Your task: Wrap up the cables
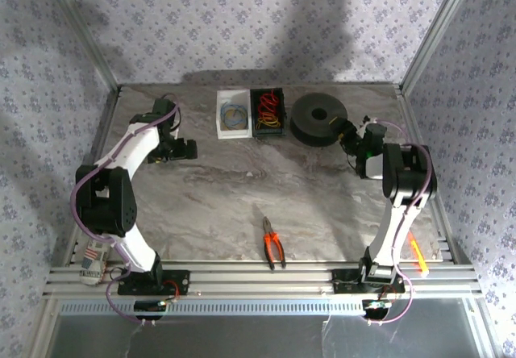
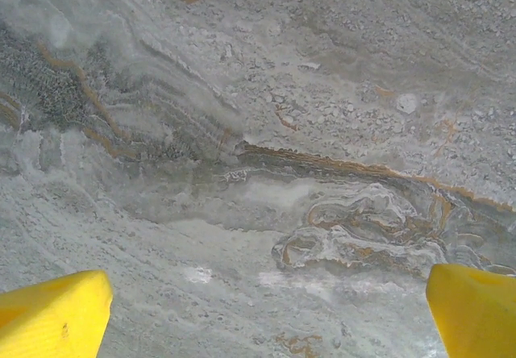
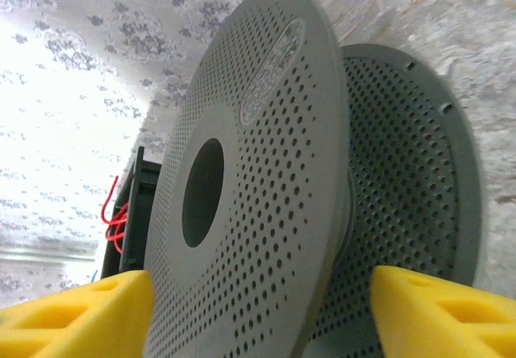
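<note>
**Step in hand (judged):** securing the spool before any winding. The cables had not been lifted.

**Right gripper** point(image 3: 262, 318): spread, with its yellow fingertips point(image 3: 81, 314) either side of the near flange of the grey spool point(image 3: 266, 172). A gap showed between one pad and the flange, so no pinch was evident.

**Left gripper** point(image 2: 266, 318): spread wide above bare worktop point(image 2: 258, 132), holding nothing.

**Cables** point(image 1: 270, 114): a loose tangle of thin red, orange and yellow wires. They lay in a black bin point(image 1: 256, 124) just beyond the spool from the right gripper, well apart from both grippers.

**Next move (judged):** seat the pads squarely on the flange so the spool cannot twist, then bring a wire end to the hub.

**Materials and shapes:**
- The spool looked like rigid plastic, with two round flanges perforated by rows of small holes, a central bore and a narrow hub between them. It is probably slick against the pads.
- The worktop was smooth and marble-patterned.
- The wires appeared limp and liable to snag.
- Red-handled pliers point(image 1: 272, 243) lay much nearer the arm bases than both grippers.
</note>
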